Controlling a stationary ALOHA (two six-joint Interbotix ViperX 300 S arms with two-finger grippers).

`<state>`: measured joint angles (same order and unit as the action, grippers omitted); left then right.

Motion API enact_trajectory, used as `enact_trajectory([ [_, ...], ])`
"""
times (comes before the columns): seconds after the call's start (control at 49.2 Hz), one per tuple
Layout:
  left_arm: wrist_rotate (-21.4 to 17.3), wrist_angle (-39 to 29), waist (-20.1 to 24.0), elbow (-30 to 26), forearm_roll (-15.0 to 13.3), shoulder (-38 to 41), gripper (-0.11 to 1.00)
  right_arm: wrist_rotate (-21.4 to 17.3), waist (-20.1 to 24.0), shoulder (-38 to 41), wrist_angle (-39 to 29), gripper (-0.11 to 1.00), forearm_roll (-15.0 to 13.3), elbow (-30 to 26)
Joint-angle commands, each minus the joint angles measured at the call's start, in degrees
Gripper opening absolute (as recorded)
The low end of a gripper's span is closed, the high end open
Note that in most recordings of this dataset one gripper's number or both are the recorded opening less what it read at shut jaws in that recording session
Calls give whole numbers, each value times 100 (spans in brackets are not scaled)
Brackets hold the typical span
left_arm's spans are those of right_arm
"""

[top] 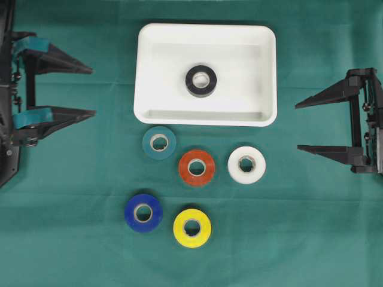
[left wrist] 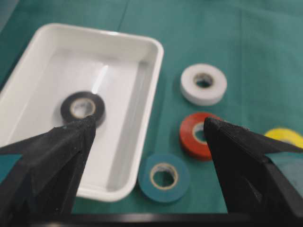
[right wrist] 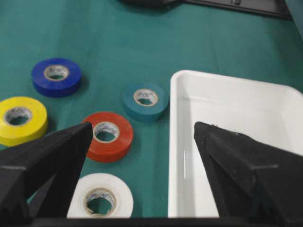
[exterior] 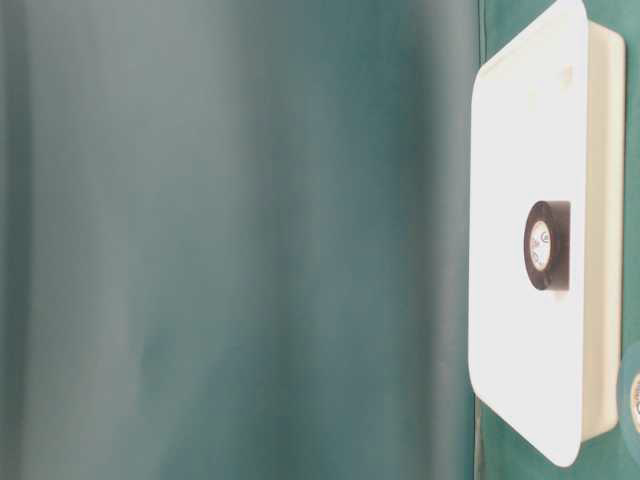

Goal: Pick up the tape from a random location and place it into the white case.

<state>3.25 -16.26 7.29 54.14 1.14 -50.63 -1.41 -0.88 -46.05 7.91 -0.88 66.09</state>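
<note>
At the far left of the overhead view, left gripper with fingers spread wide, nothing between them. Toward the middle, on the green table: a blue roll at lower left, a teal roll just below the case's lower edge, a yellow roll lowest, a red roll at centre, a white roll to its right. Above these, upper centre, the white case: large, rectangular, rounded corners, raised rim. Inside it, near the middle of its floor, the black tape, a flat ring with a pale core, well apart from both sets of fingers. At the far right, right gripper, fingers likewise held wide apart and empty.
</note>
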Motion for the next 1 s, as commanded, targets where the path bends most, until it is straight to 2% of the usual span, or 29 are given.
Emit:
enact_trajectory([
  [0.0, -9, 185, -9, 185, 0, -149, 91, -9, 0, 26, 26, 91, 9, -123],
  [0.427, -141, 976, -9, 1362, -9, -712, 91, -18, 0, 44, 18, 91, 9, -88],
  [0.976, -141, 1011, -9, 1397, -26, -712, 91, -26, 97, 79, -44, 91, 9, -79],
])
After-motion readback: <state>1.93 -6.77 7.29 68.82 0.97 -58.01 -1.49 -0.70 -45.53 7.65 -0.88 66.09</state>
